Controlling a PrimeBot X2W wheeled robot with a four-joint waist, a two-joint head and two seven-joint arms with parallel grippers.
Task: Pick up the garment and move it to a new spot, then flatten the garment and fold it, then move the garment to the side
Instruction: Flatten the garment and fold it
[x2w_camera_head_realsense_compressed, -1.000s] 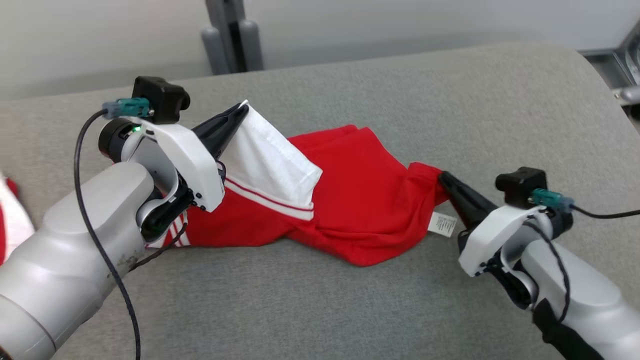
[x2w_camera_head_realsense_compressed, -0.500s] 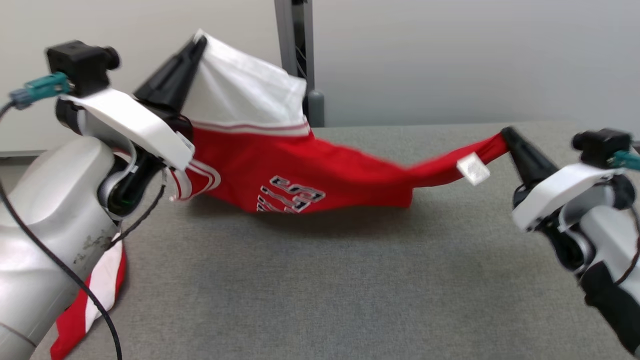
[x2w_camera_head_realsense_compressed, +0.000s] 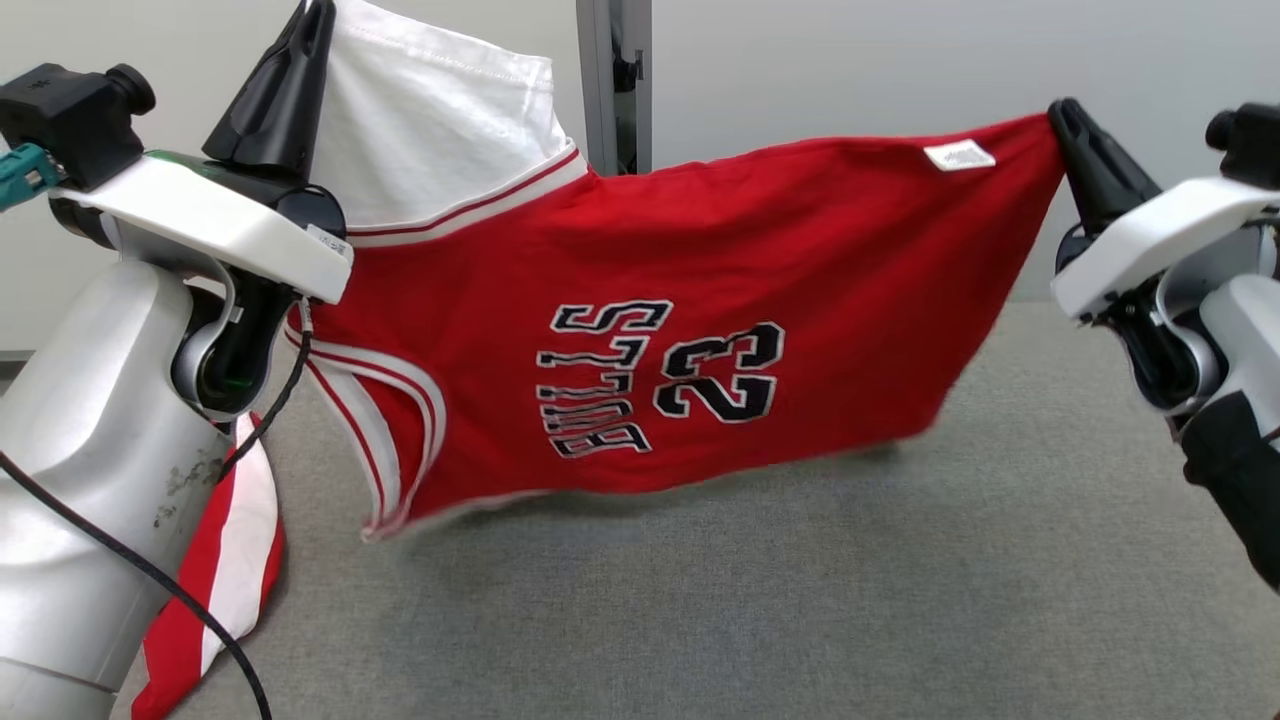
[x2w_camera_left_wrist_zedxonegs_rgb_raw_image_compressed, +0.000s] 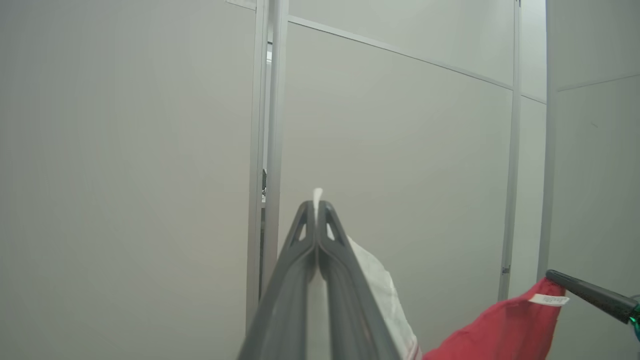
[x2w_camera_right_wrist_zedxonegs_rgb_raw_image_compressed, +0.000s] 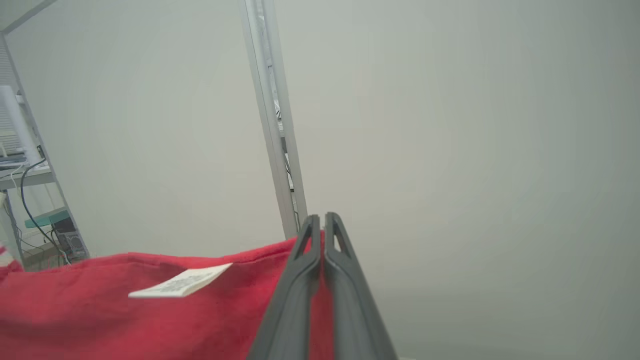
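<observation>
Black-fingered left gripper (x2w_camera_head_realsense_compressed: 318, 15): clenched on the garment's white corner, raised high. Garment (x2w_camera_head_realsense_compressed: 760, 240), red jersey with black lettering: hangs stretched between both grippers, above the grey table (x2w_camera_head_realsense_compressed: 800, 620). Right gripper (x2w_camera_head_realsense_compressed: 1066, 115): clenched on the red corner beside the white label (x2w_camera_head_realsense_compressed: 958, 156).

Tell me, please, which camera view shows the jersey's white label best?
The right wrist view: the label lies close and large on the jersey, beside the right gripper. The head view shows it small at the jersey's top edge; the left wrist view, tiny and far.
</observation>
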